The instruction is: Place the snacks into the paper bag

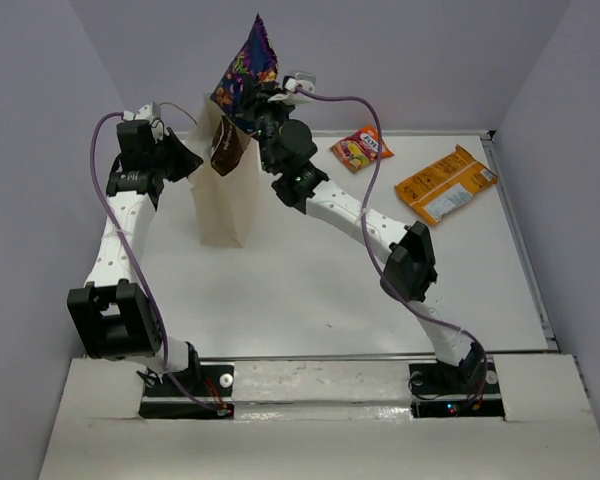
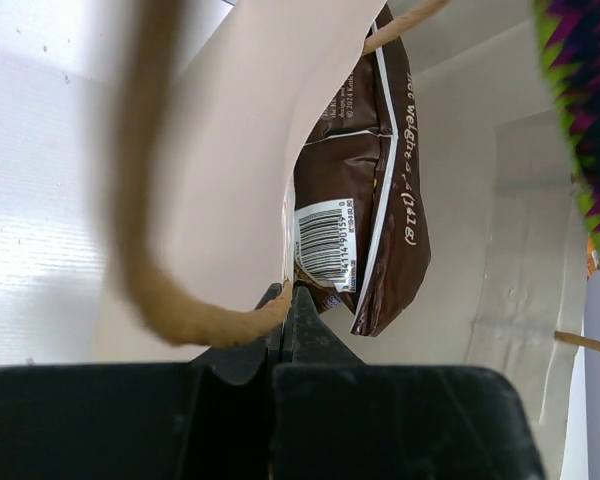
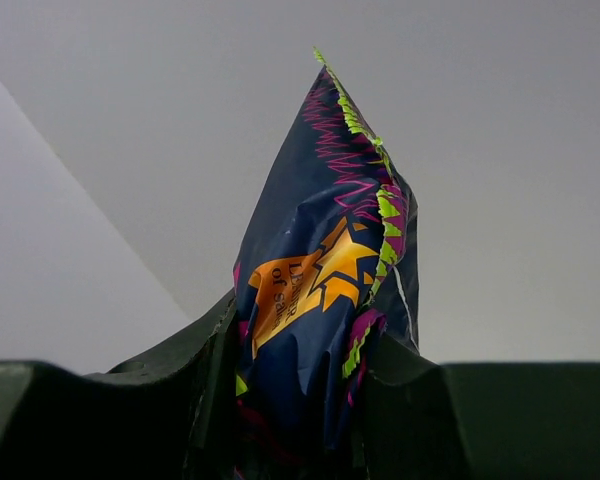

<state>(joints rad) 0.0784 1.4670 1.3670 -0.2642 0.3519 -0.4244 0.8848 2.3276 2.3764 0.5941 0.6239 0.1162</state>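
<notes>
The tan paper bag (image 1: 226,205) stands upright at the back left of the table. My left gripper (image 1: 187,152) is shut on its rim by the cord handle (image 2: 145,290), holding the mouth open. A dark brown packet (image 2: 365,190) sits inside the bag, also seen sticking out of the mouth in the top view (image 1: 226,148). My right gripper (image 1: 263,112) is shut on the purple packet (image 1: 247,68), holding it point-up above the bag's mouth; the packet fills the right wrist view (image 3: 320,270). The red-orange packet (image 1: 361,148) and orange packet (image 1: 446,184) lie on the table at the back right. The teal packet is out of view.
The white table (image 1: 310,290) has raised edges at right and back. Lilac walls enclose the space. Purple cables loop along both arms.
</notes>
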